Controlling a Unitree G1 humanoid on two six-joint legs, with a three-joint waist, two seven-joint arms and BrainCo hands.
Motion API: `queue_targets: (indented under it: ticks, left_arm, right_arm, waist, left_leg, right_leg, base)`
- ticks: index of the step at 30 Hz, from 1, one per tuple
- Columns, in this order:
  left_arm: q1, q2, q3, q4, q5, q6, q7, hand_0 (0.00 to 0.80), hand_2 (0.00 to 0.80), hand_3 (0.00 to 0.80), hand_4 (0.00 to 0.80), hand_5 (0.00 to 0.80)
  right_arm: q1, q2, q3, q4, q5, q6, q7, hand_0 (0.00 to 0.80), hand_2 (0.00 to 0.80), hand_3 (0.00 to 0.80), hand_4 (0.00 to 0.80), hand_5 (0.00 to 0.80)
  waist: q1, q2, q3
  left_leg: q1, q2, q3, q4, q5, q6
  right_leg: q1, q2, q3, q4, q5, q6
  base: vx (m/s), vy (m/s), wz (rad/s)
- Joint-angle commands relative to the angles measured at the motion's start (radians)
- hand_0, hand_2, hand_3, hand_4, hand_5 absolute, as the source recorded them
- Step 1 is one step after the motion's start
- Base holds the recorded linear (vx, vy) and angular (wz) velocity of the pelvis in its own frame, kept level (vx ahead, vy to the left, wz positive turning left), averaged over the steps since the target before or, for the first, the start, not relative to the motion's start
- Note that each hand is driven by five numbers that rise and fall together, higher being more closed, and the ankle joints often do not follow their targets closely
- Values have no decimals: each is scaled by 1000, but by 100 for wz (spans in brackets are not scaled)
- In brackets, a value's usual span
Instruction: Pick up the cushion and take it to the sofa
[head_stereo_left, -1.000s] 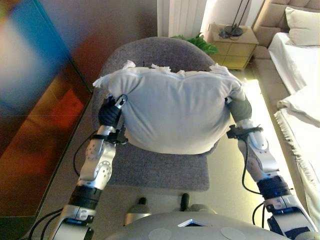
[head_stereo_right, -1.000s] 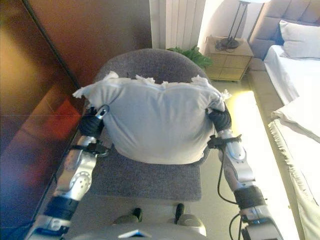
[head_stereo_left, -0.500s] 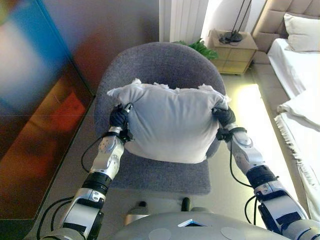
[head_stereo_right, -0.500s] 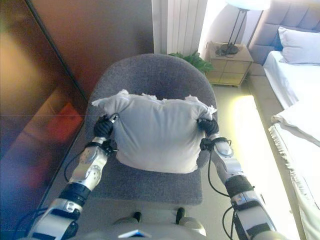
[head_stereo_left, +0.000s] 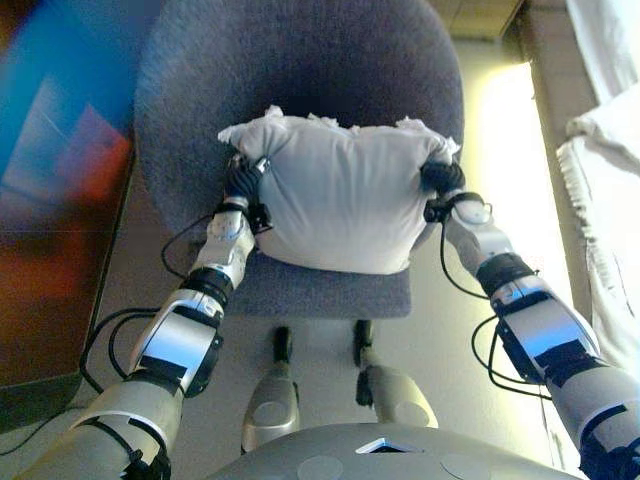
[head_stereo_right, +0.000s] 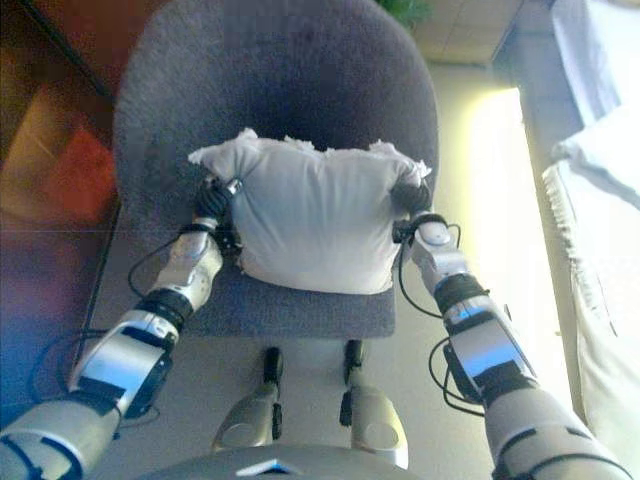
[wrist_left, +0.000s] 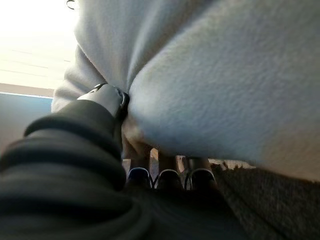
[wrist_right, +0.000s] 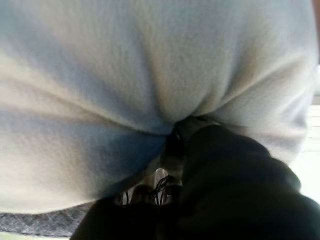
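Observation:
The light grey cushion (head_stereo_left: 345, 205) is held between my two hands over the seat of a grey upholstered chair (head_stereo_left: 300, 70), its lower edge at or just above the seat. My left hand (head_stereo_left: 240, 182) grips its left edge and my right hand (head_stereo_left: 441, 178) its right edge. In the left wrist view my hand (wrist_left: 75, 150) has its thumb pressed into the cushion (wrist_left: 225, 75) and its fingers (wrist_left: 167, 177) curled beneath it. In the right wrist view my hand (wrist_right: 225, 190) is sunk into a fold of the cushion (wrist_right: 125, 65).
The chair's curved back wraps behind the cushion, and its seat (head_stereo_left: 330, 290) lies below. A dark glossy wall panel (head_stereo_left: 50, 200) runs along the left. A white bed (head_stereo_left: 610, 190) with a fringed cover stands at the right, past a strip of pale floor (head_stereo_left: 500, 130).
The cushion has moved away from my head and down toward the chair seat, with both arms stretched out. The view has tilted down, so the lamp and most of the nightstand are out of sight.

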Motion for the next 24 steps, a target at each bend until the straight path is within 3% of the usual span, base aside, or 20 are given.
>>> queue_targets:
  ticks: [1, 8, 13, 14, 15, 16, 17, 24]
  left_arm:
    - [-262, -54, -96, 66, 11, -74, 2, 800, 800, 800, 800, 800]
    - [-322, -34, -102, 74, -13, -82, 59, 800, 800, 800, 800, 800]
    - [-347, -33, -109, 100, -30, -29, 84, 800, 800, 800, 800, 800]
    - [-348, -32, -111, 103, -38, -25, 79, 800, 800, 800, 800, 800]
    - [-344, -31, -111, 99, -45, -13, 77, 656, 656, 656, 656, 656]
    - [-341, -32, -111, 100, -56, -1, 74, 424, 424, 424, 424, 424]
    - [-342, -36, -116, 99, -66, 3, 75, 0, 0, 0, 0, 0]
    - [-331, -27, -125, 4, -33, -42, 133, 0, 0, 0, 0, 0]
  right_arm:
    - [-263, 28, 72, 20, -56, -92, 28, 800, 800, 800, 800, 800]
    - [-328, 0, 109, 45, -155, -123, -46, 800, 800, 800, 800, 800]
    - [-366, -9, 164, 54, -215, -83, -83, 800, 800, 800, 800, 800]
    - [-372, -11, 165, 59, -220, -84, -90, 605, 605, 605, 605, 605]
    - [-376, -14, 163, 59, -233, -82, -96, 0, 0, 0, 0, 0]
    - [-382, -15, 169, 58, -234, -81, -113, 0, 0, 0, 0, 0]
    - [-388, -13, 172, 54, -233, -80, -124, 0, 0, 0, 0, 0]
    - [-374, -35, 162, -69, -278, -105, -206, 0, 0, 0, 0, 0]
  waist:
    - [-5, -7, 61]
    - [-5, -18, 101]
    - [-1, -27, 113]
    - [0, -28, 114]
    - [1, -28, 115]
    - [2, -26, 116]
    - [2, -25, 117]
    - [2, -17, 129]
  left_leg:
    - [-57, -28, 15, 45, -47, 23]
    - [-79, -30, 12, 62, -52, 22]
    - [-90, -32, 17, 80, -59, 19]
    - [-93, -33, 17, 86, -61, 18]
    - [-95, -34, 17, 90, -63, 18]
    - [-98, -34, 20, 95, -64, 17]
    - [-101, -36, 20, 98, -65, 16]
    - [-110, -45, 23, 109, -71, 16]
  right_leg:
    - [9, -40, 23, 35, -84, 91]
    - [-14, -49, 26, 54, -88, 96]
    - [-22, -60, 16, 68, -94, 101]
    - [-23, -62, 16, 72, -96, 101]
    - [-25, -63, 15, 75, -99, 101]
    - [-27, -65, 14, 79, -101, 101]
    - [-30, -65, 14, 82, -102, 101]
    - [-42, -73, 11, 100, -114, 100]
  base:
    - [-37, 9, 0]
    - [3, 1, 1]
    - [10, -6, 2]
    - [32, -7, 3]
    - [30, 7, 3]
    - [19, 20, 5]
    - [11, 32, 5]
    - [7, 34, 1]
